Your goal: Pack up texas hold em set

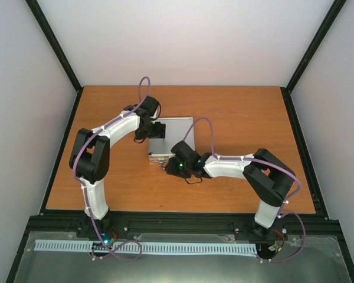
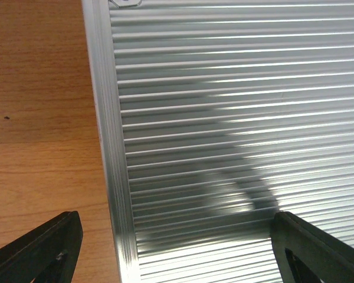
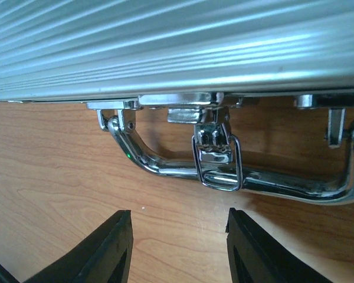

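**Top external view.**
- Brown wooden table: both arms are reached out over it.
- Small silver aluminium case: laid flat near the table's centre with a broad panel uppermost. The interior is hidden.
- Left gripper: held over the case's left edge. Finger spacing cannot be told from here.
- Right gripper: placed at the case's near edge, low over the table. Finger spacing cannot be told from here either.

**Left wrist view.**
- Case: the ribbed top panel and its smooth edge rail are seen from close above, with a shadow cast across the ribs.
- Table: shown beside the rail.
- Left gripper: black fingers are spread wide, one over the wood and one over the ribbed panel. Nothing is gripped.

**Right wrist view.**
- Case: the ribbed panel fills the upper part of the view.
- Chrome carrying handle: hinged on the case's edge and lying against the table.
- Chrome latch with wire loop: hung from the case's edge, its loop draped across the handle.
- Right gripper: black fingers are parted and nothing is gripped. They are set just short of the latch, apart from it.
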Robot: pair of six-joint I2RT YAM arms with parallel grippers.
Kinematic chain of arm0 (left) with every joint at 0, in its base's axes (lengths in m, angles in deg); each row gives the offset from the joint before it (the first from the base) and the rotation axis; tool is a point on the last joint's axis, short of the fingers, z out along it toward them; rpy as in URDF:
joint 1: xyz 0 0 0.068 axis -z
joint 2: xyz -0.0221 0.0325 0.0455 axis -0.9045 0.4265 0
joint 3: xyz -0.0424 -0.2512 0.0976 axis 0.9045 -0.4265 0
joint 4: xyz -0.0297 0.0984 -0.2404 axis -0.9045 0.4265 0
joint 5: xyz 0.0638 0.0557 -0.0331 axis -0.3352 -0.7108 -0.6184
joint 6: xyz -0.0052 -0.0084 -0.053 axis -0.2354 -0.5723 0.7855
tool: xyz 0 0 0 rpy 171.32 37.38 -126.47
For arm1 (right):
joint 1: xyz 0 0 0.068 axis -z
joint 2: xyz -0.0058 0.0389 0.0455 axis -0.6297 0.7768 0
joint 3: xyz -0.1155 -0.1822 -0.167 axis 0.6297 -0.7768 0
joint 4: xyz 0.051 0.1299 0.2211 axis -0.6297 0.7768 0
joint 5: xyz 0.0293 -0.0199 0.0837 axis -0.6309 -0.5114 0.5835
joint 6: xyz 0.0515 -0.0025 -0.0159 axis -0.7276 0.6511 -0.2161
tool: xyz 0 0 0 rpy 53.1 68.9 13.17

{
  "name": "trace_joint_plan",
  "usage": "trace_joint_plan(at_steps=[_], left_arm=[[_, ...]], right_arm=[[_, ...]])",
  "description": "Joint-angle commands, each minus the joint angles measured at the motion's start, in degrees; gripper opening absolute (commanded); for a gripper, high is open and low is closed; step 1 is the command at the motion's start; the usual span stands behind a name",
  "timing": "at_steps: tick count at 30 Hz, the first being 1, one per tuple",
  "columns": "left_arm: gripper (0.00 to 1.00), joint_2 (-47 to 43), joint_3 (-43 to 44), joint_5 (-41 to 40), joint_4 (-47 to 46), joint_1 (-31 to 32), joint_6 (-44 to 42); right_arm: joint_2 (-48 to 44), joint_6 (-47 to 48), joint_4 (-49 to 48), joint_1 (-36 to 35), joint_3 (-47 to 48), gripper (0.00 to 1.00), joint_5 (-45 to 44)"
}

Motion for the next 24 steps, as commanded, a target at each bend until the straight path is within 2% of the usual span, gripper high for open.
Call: trace_joint_plan(at_steps=[1,8,24], left_arm=[[0.90,2.44,-2.45,-1.67,2.57,-0.39,-0.59],[0.90,2.13,-2.84,-1.78,2.60,-0.37,-0.72],[0.90,2.52,-2.67,-1.56,2.65,-0.37,-0.81]], right_arm=[[0.60,-0.80,-0.22,-0.21,0.13,0.44,-3.40],[-0.97,-1.26,-1.02,-0.04,-0.93,0.43,-6.42],[1.40,-2.77,-3.24,-0.03,-0.90,0.24,-5.64]])
